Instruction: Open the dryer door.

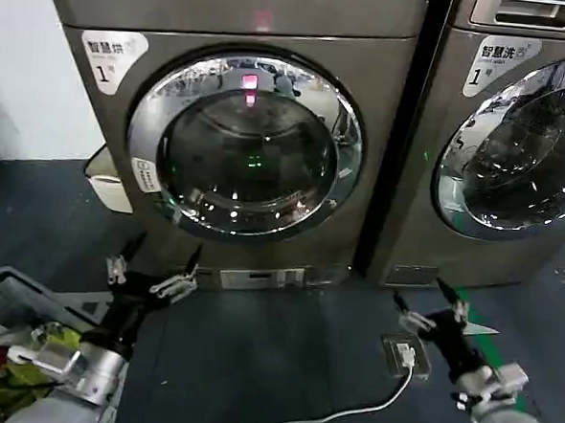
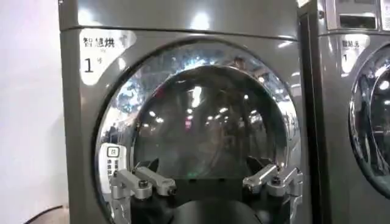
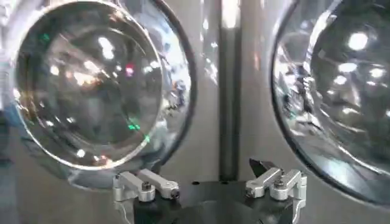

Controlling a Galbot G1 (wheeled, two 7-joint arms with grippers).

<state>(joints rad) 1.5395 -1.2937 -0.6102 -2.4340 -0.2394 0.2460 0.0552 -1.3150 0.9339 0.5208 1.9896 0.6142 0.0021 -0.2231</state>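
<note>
So there were two front-loading machines side by side. The dryer on the left had its round door fully shut, chrome ring flush against the front panel, and one white label with a "1" up in its top-left corner. The second machine sat just to its right with its own round door, also closed, and the same kind of label. A dark vertical gap ran between the two.

Two grippers were in the shot, both low and well short of the machines. The left gripper hovered above the dark floor below the dryer's door, its two fingers spread wide with nothing between them. In the left wrist view the same two fingers pointed straight at the bottom part of the door glass, apart from it.

The right gripper was off to the right, below the second machine, fingers also spread and empty. Its wrist camera looked at the gap between both doors.

Other stuff: one grey basket with colourful items at the lower left, one white bin beside the dryer, and one white cable running to a small floor box.
</note>
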